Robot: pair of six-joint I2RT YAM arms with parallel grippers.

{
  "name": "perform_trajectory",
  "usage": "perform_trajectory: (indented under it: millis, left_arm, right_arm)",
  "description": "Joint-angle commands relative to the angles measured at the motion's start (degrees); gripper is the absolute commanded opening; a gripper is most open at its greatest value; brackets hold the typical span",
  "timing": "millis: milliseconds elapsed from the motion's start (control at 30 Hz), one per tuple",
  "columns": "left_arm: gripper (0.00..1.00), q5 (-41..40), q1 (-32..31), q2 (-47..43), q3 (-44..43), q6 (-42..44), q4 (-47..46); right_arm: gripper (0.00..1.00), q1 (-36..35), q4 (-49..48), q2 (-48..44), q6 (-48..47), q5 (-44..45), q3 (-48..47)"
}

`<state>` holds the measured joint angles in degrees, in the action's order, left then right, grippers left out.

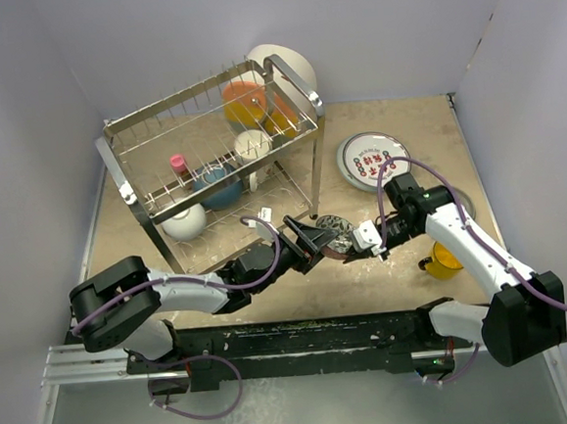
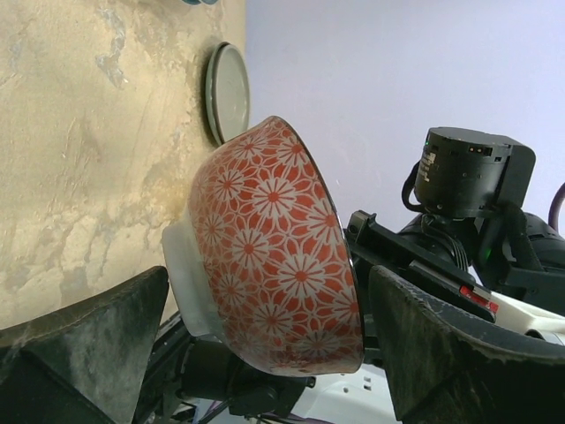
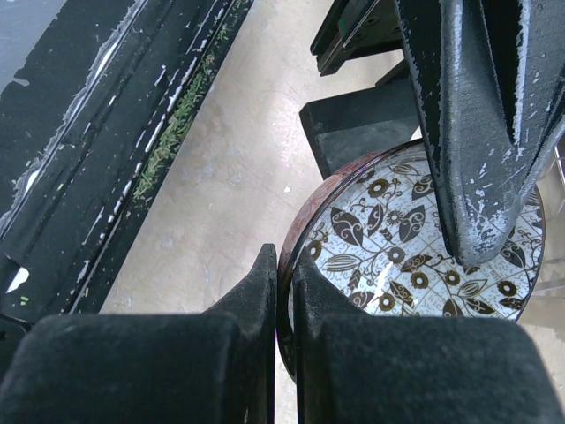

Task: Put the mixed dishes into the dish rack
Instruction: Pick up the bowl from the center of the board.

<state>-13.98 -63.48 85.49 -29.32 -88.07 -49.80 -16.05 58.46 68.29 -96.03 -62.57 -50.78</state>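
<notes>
Right gripper (image 3: 284,265) clamped on the rim of the small patterned bowl (image 3: 380,247) — part of it hidden behind a left finger. Left gripper (image 2: 269,278) spread wide around it — contact unclear.

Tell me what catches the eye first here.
Both arms meet mid-table at a small patterned bowl, red flowers outside and brown leaves inside. The right gripper pinches its rim while the left gripper stands open around it. Behind them on the left, the chrome dish rack holds orange dishes, a blue bowl and a white bowl; a red-lettered plate lies far right.
</notes>
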Motion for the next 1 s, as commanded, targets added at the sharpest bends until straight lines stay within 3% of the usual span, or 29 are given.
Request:
perform_trajectory:
  millis: [0,267,467,667,867,967]
  left_arm:
    - [0.93,0.11,-0.33,0.30,-1.79,-2.85,-5.23]
    - [0.78,-1.84,-0.33,-1.72,-0.56,-2.93,-3.20]
    - [0.57,-2.33,-0.33,-2.34,-0.84,-2.25,-3.02]
    - [0.36,-2.19,-0.33,-2.51,-0.59,-1.16,-3.61]
    - [0.28,-2.81,-0.33,-2.14,-0.02,1.55,-5.28]
    - [0.25,-3.05,-0.32,-1.43,0.71,1.86,-6.80]
  right_arm:
    - [0.01,0.23,0.78,0.09,-1.61,-4.22,-2.31]
    - [0.04,0.23,0.90,0.13,-2.17,-4.01,-2.04]
    - [0.08,0.23,0.95,0.50,-2.32,-4.08,-1.95]
    - [0.22,0.23,0.65,0.70,-2.33,-3.94,-1.56]
    - [0.44,0.23,0.09,0.75,-2.08,-3.51,-1.25]
    - [0.51,0.23,0.22,0.62,-2.23,-3.35,-1.16]
